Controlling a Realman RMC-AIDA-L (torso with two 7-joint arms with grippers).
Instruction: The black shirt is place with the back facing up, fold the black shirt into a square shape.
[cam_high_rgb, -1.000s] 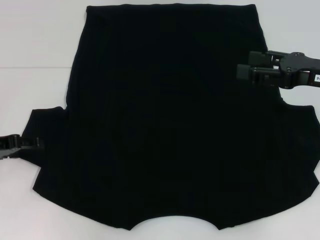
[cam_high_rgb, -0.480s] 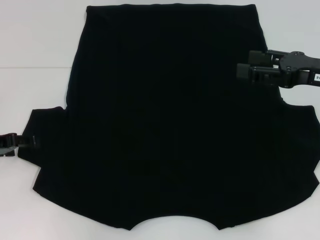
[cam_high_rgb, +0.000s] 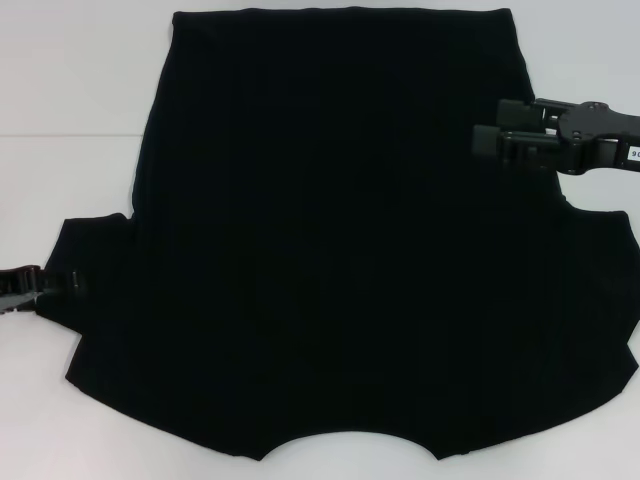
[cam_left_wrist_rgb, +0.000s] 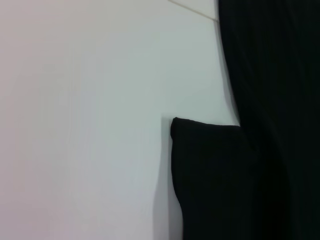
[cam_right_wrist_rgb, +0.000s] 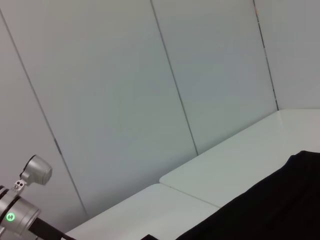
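Shirt (cam_high_rgb: 330, 240) flat | left tool (cam_high_rgb: 45, 285) at sleeve edge

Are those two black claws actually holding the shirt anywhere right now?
Cannot tell for the left end effector, at the black shirt's left sleeve edge. The right end effector hovers open above the shirt, holding nothing.

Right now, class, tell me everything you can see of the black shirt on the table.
The black shirt is a large, plain, soft-looking short-sleeved T-shirt, spread flat and unfolded on the white table. No lettering shows. Its curved neckline lies nearest the robot, its straight hem farthest away, and its sleeves stick out to each side. The left pincer sits at the left sleeve's edge; the right pincer hangs over the shirt's right side.
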